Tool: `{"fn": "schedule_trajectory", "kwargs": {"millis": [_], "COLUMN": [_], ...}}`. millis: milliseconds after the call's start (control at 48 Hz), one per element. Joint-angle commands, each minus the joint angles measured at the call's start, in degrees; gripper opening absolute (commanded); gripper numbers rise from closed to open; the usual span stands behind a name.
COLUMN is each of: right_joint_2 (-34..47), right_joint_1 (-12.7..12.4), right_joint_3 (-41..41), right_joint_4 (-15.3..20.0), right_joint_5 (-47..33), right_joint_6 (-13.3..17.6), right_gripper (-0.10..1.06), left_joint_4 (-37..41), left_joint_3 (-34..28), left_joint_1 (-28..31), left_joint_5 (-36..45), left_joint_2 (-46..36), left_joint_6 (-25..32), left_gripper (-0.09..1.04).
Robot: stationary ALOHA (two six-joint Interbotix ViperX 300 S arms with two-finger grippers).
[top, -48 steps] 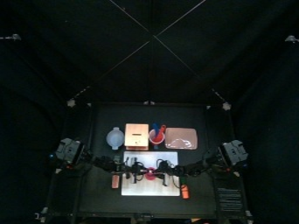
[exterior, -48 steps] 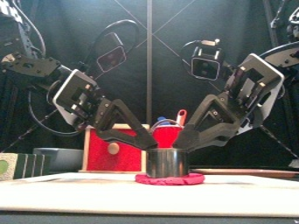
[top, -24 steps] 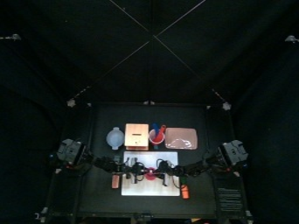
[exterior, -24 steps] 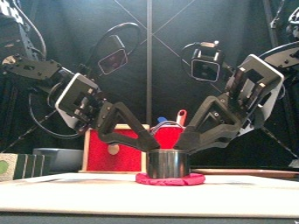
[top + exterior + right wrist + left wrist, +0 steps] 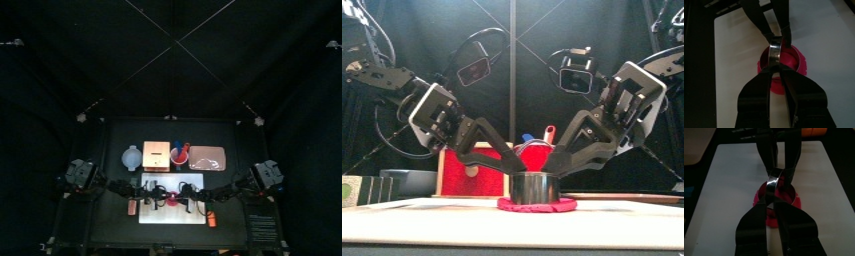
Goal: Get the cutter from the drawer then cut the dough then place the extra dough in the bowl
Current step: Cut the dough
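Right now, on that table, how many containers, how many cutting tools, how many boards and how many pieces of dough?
Containers: 4 (blue-grey bowl, pale wooden box, red cup, flat pink tray)
Cutting tools: 3 (round metal cutter, blue toy knife, red toy knife)
Boards: 1 (white cutting board)
Dough: 1 (flat pink dough disc)
Total: 9

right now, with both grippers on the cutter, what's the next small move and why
Probably press the cutter straight down: it stands upright on the dough, pinched by the left gripper and right gripper, and the dough around its base looks unsevered.
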Motion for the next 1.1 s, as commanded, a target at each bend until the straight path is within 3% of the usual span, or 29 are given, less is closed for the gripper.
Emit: {"fn": "schedule_trajectory", "kwargs": {"millis": [21, 458, 1104], "right_joint_2": [2.1, 3.9, 3.9], "right_joint_1": [0.1, 0.2, -0.3], "right_joint_3": [-0.2, -1.9, -1.6], "right_joint_4": [0.3, -0.8, -0.8], "right_joint_5": [2.8, 3.9, 3.9], "right_joint_6": [1.2, 0.9, 1.1], "right_gripper": [0.38, 0.38, 0.38], "left_joint_4": [-0.4, -4.8, -6.5], "left_joint_3": [-0.4, -0.6, -0.1], "left_joint_1": [-4.6, -9.1, -9.8], "left_joint_5": [3.8, 3.9, 4.5], "left_joint_2": [1.7, 1.8, 2.6], "left_joint_6": [-0.4, -0.4, -0.4], "left_gripper": [0.39, 0.38, 0.38]}}
